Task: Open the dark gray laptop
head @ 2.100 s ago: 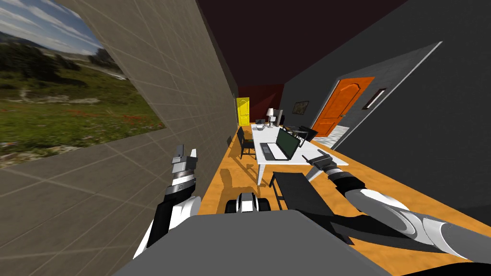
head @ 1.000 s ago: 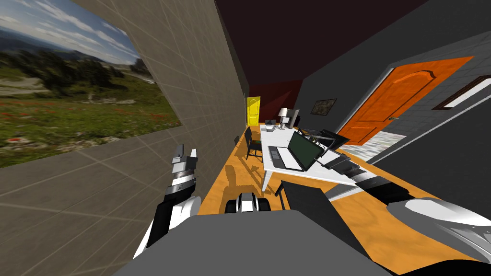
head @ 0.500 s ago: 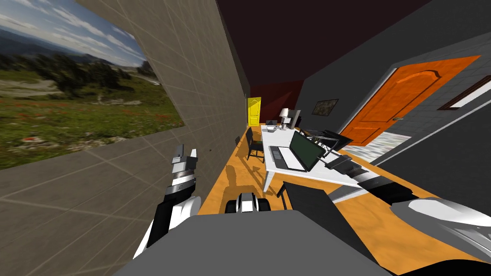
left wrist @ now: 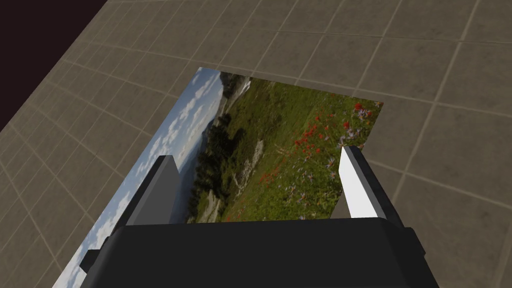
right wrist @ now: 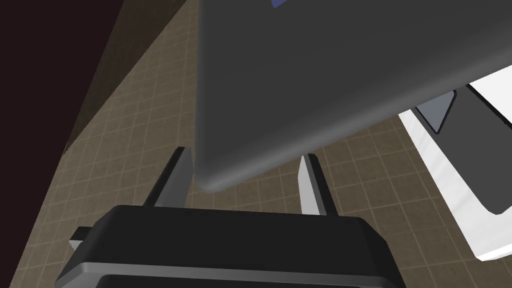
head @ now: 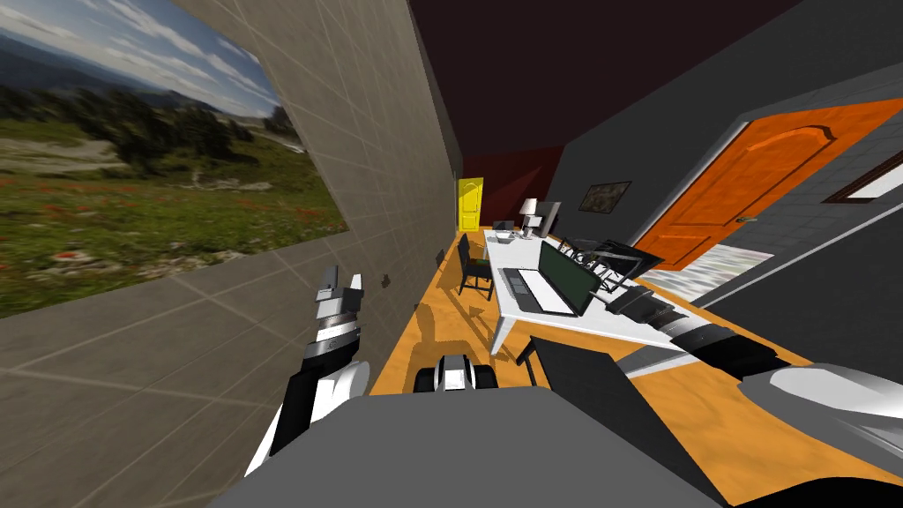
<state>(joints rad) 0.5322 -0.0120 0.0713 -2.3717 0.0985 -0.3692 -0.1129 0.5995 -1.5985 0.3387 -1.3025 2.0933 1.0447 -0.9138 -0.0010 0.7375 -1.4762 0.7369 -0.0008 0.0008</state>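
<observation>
White table (head: 564, 324) w/ laptop (head: 564, 275): right gripper (right wrist: 245, 154) moved in behind lid since 2 s ago, fingers apart astride its edge, left gripper (left wrist: 257, 160) spread, idle; looks nearly open.

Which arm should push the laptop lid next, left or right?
Right. The right gripper sits behind the raised lid of the laptop, fingers either side of its corner. The left gripper is raised by the wall, away from the table.
</observation>
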